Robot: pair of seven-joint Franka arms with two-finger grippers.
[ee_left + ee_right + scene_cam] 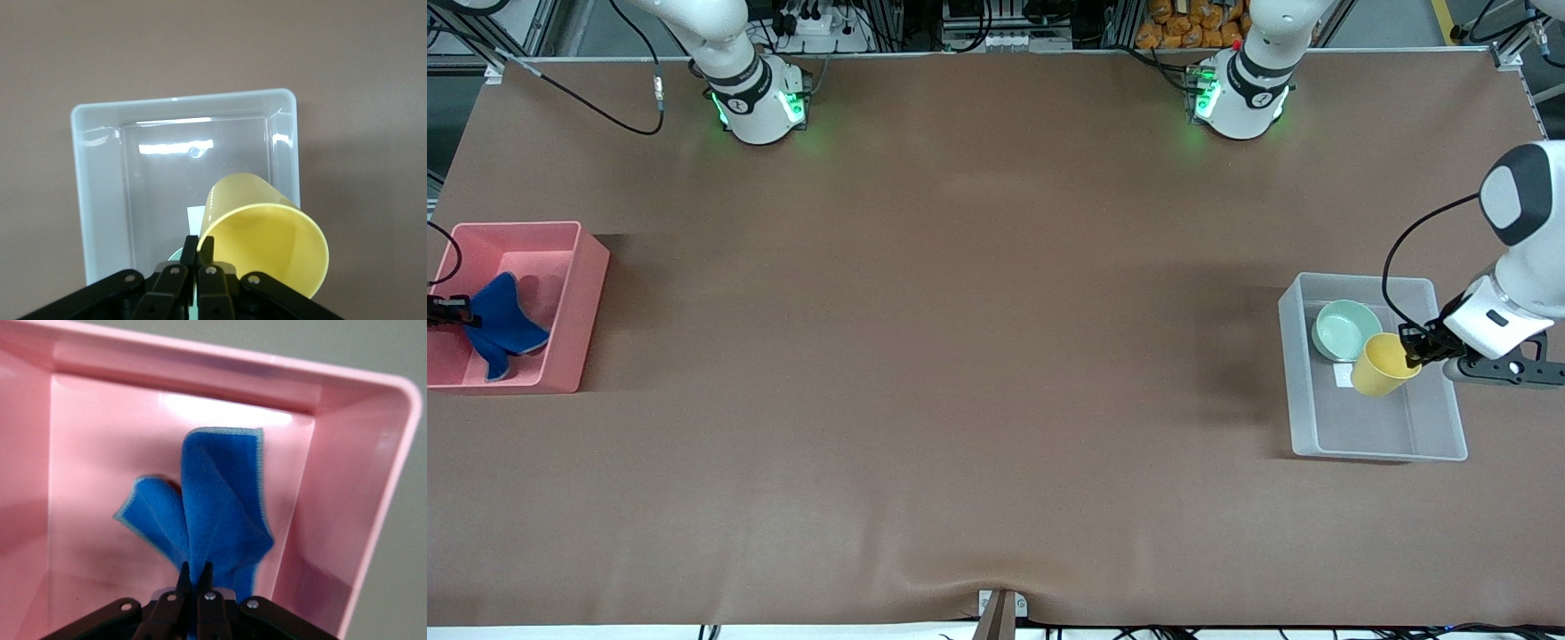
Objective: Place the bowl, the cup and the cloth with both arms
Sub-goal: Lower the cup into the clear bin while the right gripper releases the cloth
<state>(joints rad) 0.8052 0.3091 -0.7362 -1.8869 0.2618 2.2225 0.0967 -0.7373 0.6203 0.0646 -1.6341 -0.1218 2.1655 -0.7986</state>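
On the brown worktop (960, 356), your left pincer (197, 252) pinches the light, rigid cup (1383, 364) by its rim over the clear bin (1440, 444) beside the bowl (1345, 329), while your right pincer (193, 573) nips the limp cloth (213, 513) over the pink bin (578, 311).

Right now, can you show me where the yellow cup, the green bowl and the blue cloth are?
cup (1380, 373), front view, on its yellow side wall.
bowl (1344, 327), front view, on its mint inside.
cloth (220, 500), right wrist view, on the hanging blue fold.
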